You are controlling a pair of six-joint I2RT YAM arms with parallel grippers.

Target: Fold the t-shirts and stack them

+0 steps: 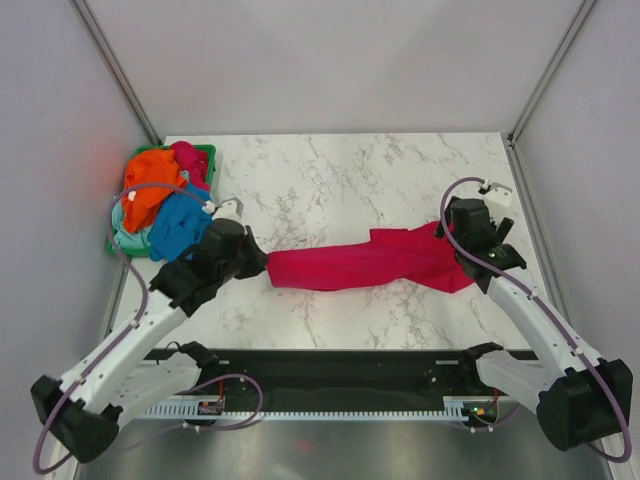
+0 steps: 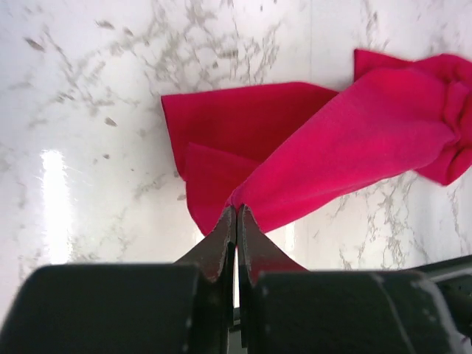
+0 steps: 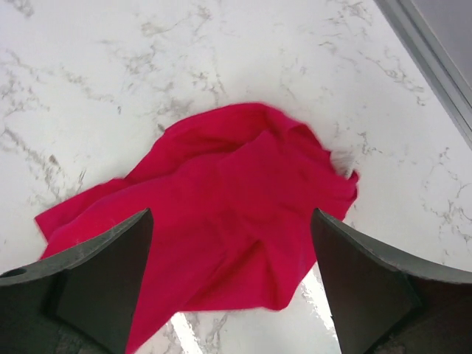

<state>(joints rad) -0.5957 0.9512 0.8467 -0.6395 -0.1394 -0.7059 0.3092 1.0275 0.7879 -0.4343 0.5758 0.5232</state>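
Note:
A magenta-red t-shirt (image 1: 370,262) lies stretched in a long bunched band across the middle of the marble table. My left gripper (image 1: 262,262) is shut on its left end; in the left wrist view the pinched cloth (image 2: 310,162) fans away from my shut gripper (image 2: 237,214). My right gripper (image 1: 462,258) is open over the shirt's right end, with crumpled cloth (image 3: 228,214) lying under and between the spread fingers (image 3: 110,273). Orange (image 1: 150,185), blue (image 1: 178,225), pale mint (image 1: 122,232) and another magenta shirt (image 1: 188,158) are heaped in the basket at the far left.
A green plastic basket (image 1: 203,152) stands at the table's far left corner. Grey walls and metal posts (image 1: 540,90) close in the sides. A black rail (image 1: 330,365) runs along the near edge between the arm bases.

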